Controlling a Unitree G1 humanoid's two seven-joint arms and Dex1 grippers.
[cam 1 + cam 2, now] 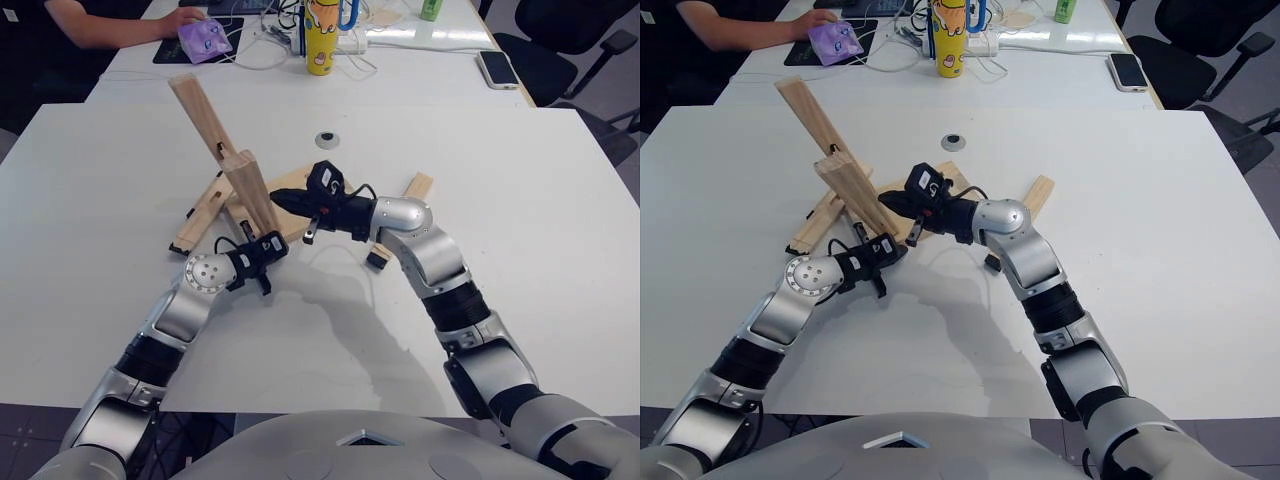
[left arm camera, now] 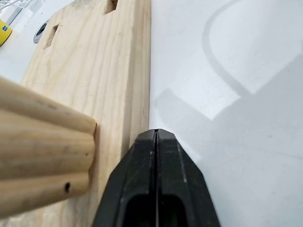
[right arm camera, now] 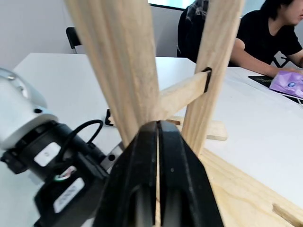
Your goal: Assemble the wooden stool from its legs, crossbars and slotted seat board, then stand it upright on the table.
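1. My left gripper [image 2: 156, 135] is pinched fully closed with nothing in it, its tips at the edge of the seat board [image 2: 85, 71].
2. My right gripper [image 3: 157, 127] is also closed and empty, just beside the leg frame [image 1: 248, 185].
3. The frame tilts up from the board at mid-table. It may be slotted in, but I can't tell.

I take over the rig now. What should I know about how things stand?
Left gripper: shut, empty, tips at the seat board's edge.
Right gripper: shut, empty, by the leg frame.
Done: two legs joined by a crossbar; this frame leans tilted over the board, which lies flat.
Loose wooden pieces lie beside the board.
Left: fit the rest, stand the stool upright.
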